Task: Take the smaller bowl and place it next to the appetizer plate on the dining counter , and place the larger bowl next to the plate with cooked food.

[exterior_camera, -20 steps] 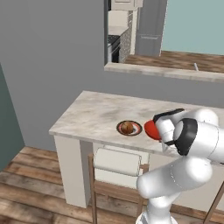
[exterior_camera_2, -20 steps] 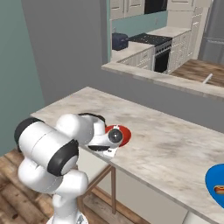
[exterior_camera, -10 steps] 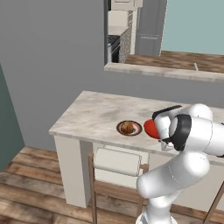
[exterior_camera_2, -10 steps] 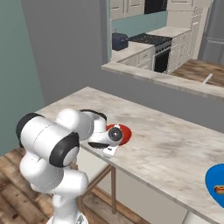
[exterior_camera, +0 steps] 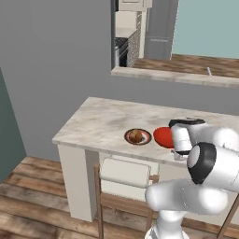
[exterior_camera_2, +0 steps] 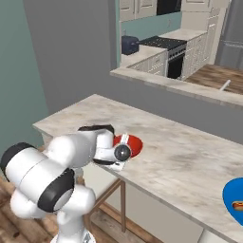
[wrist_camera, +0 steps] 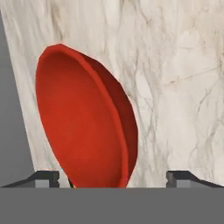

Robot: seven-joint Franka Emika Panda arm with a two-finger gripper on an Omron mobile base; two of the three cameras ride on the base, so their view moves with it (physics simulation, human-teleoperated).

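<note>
Comparing with a moment ago, the gripper [wrist_camera: 113, 177] fingers are now spread apart; the red bowl [exterior_camera: 164, 136] is released at 3 o'clock of the appetizer plate [exterior_camera: 138, 137].

One red bowl [exterior_camera: 163, 137], one appetizer plate [exterior_camera: 137, 137], one blue plate [exterior_camera_2: 234, 200], two chairs [exterior_camera: 125, 186].
</note>
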